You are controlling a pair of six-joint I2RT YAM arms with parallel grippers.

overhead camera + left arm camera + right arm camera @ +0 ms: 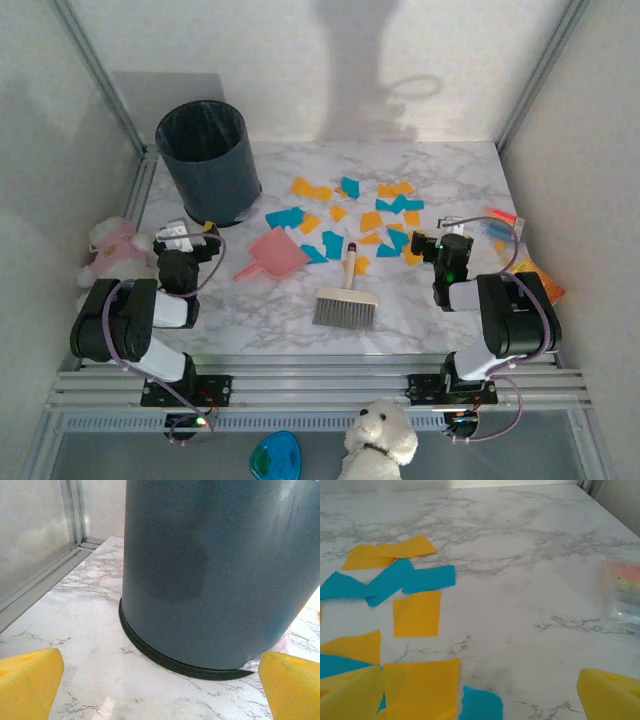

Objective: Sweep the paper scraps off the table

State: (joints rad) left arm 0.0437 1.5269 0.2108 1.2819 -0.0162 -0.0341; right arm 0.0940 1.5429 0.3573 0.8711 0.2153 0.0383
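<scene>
Counter (270, 325) crowding is the risk: the left tool (160, 682), jaws wide and empty, faces the bin (207, 160) and could knock it, while the right tool (480, 695), equally wide and empty, could scatter the paper scraps (372, 220) strewn mid-counter when reaching for the dustpan (275, 252) or brush (347, 300).

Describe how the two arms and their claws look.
The left arm and right arm are bulky black housings with pale grey links and looping lilac cables; a green light glows on the right. The left claw and right claw carry yellow wedge-shaped fingertips.
</scene>
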